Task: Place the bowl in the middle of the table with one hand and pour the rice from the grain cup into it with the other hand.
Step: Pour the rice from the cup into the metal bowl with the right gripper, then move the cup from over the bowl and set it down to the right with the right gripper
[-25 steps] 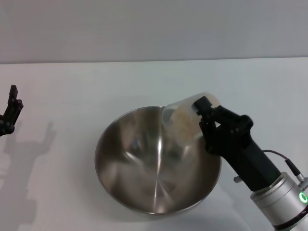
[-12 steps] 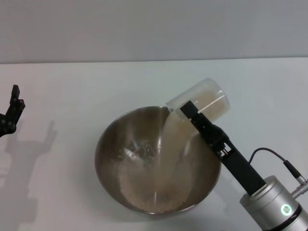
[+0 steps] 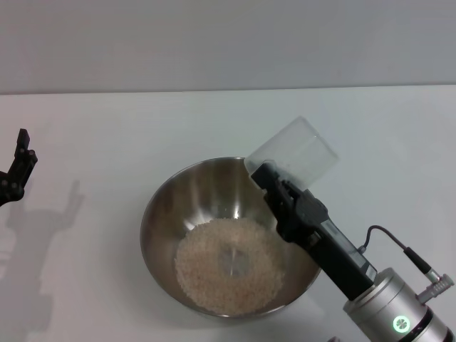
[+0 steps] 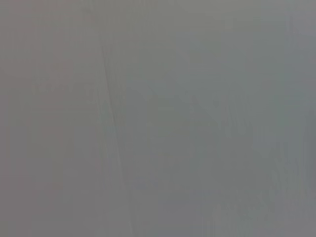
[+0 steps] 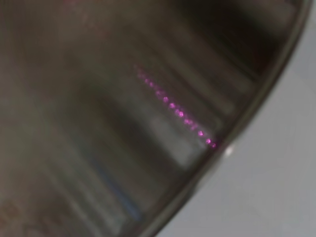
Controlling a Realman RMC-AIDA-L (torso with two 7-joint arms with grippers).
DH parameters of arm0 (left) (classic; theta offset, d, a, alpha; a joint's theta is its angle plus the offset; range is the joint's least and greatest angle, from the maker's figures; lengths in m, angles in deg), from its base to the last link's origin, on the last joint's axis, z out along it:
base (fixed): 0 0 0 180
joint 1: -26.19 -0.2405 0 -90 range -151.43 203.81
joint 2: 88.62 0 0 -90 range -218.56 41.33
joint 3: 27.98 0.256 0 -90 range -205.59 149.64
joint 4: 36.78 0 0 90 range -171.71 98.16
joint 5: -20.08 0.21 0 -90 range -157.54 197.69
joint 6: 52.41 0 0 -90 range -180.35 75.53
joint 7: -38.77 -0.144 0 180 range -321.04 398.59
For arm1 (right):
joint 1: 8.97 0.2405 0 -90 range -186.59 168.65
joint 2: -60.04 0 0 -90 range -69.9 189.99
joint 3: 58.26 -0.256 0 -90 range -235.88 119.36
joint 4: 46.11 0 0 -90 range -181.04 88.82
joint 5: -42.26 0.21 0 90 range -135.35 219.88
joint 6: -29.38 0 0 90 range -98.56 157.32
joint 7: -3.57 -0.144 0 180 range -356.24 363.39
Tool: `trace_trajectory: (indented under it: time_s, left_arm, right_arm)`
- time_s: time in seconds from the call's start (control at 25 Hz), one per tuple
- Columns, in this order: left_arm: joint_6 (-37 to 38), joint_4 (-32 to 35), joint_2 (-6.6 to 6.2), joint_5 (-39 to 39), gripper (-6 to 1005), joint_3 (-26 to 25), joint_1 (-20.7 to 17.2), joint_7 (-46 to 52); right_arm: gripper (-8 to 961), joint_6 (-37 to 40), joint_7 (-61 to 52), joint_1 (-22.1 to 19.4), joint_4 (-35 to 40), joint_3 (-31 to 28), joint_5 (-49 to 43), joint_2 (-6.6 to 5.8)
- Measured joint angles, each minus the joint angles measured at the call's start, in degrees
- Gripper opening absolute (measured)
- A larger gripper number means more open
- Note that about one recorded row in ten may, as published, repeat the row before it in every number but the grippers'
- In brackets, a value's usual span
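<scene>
The steel bowl (image 3: 167,206) stands in the middle of the white table. A round heap of rice (image 3: 228,265) lies in its bottom. My right gripper (image 3: 274,178) is shut on the clear grain cup (image 3: 296,149), which is tipped mouth-down over the bowl's far right rim and looks empty. The right wrist view shows only the bowl's brushed inner wall (image 5: 123,123) and rim, close up, and the white table beyond. My left gripper (image 3: 16,174) hangs at the far left edge of the head view, away from the bowl. The left wrist view shows only plain grey.
The white table (image 3: 107,128) runs all round the bowl, with a grey wall behind it. A cable (image 3: 395,246) loops from the right arm's wrist at the lower right.
The rice has run out of the cup into the bowl and settled as a heap. The cup has tipped further over and is now empty. The left gripper has stayed put.
</scene>
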Motion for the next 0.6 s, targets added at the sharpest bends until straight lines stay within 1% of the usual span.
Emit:
trace_trajectory:
  time_s: [0.4,0.6]
  left_arm:
    - [0.1,0.0,0.00,0.0,847,0.0,0.0,0.0]
    - [0.2,0.0,0.00,0.0,847,0.1,0.0,0.0]
  right_arm:
    - [10,-1.9,4.6,0.7,0.0,-0.2,-3.1,0.00]
    - [11,-3.5,8.8,0.8,0.3,-0.4,-3.8,0.00]
